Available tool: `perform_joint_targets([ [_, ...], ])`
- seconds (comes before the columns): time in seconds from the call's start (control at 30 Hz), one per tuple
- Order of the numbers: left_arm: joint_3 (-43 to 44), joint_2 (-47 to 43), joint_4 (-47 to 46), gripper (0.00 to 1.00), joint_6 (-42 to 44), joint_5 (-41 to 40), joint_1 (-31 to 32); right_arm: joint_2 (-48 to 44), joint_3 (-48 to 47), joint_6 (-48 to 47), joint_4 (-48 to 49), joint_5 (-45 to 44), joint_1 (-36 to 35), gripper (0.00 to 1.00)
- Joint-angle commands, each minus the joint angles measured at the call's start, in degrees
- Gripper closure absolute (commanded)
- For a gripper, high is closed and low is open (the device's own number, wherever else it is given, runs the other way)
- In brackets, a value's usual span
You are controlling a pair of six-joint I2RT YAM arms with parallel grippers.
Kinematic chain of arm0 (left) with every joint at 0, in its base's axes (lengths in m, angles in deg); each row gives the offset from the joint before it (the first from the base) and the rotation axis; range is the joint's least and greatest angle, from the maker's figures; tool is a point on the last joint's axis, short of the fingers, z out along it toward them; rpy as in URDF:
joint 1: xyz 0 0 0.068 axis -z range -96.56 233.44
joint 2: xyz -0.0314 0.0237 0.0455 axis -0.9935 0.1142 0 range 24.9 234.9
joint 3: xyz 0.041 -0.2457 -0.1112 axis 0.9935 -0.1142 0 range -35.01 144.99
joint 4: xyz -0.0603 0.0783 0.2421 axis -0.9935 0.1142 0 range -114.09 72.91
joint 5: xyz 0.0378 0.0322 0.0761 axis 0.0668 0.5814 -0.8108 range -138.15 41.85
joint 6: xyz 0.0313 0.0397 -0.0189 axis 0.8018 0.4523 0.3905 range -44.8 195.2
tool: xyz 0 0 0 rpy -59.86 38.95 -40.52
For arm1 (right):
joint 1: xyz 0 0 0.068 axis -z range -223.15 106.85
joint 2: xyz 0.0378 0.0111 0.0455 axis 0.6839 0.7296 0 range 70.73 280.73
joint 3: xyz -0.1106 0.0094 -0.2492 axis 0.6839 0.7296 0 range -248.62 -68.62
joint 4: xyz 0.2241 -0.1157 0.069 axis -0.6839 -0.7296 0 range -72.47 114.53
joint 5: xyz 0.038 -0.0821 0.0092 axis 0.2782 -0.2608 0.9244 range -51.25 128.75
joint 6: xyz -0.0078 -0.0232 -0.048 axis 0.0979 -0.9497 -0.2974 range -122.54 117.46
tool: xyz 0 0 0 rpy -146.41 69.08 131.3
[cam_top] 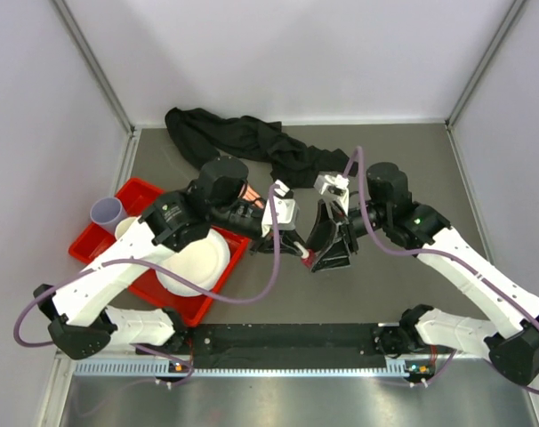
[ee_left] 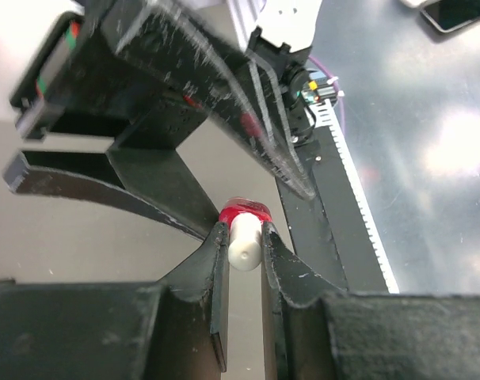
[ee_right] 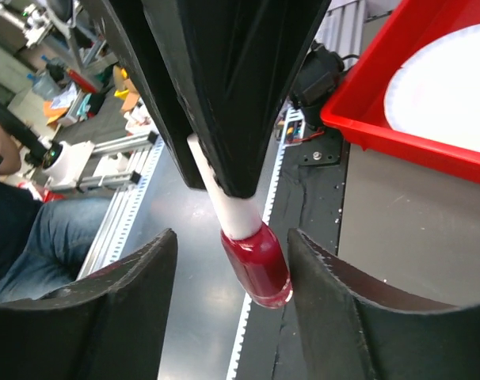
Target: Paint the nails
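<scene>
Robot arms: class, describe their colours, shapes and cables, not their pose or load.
Both the left arm and right arm have white tubular links joined by rounded black joint housings. A purple cable loops loosely along each. Each wrist carries a small white block. The left hand and right hand have black, tapering fingers, scuffed with pale scratches.

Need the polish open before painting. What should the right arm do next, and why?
Probably close the right pincer on the red bottle. Its jaws stand open on either side of the glass, while the left pincer grips the white cap; holding both should let the cap twist off.
</scene>
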State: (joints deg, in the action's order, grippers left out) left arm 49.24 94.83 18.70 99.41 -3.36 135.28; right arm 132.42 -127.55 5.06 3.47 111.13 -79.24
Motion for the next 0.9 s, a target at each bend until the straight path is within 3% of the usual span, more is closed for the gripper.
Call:
perform_joint_targets([
  [0.0,5.22,0.73,1.42,1.00,5.75,4.24,-0.51,0.18,-2.41,-3.90,-0.99,5.31,-1.43,0.44],
  [0.5,9.53,4.16,9.68,1.00,10.60,8.64,-0.51,0.18,-2.59,-6.80,-3.29,6.19,-1.52,0.55],
  [0.87,9.27,4.42,8.02,1.00,10.42,9.52,-0.51,1.41,-3.64,-7.33,-3.98,6.72,-1.96,0.60],
])
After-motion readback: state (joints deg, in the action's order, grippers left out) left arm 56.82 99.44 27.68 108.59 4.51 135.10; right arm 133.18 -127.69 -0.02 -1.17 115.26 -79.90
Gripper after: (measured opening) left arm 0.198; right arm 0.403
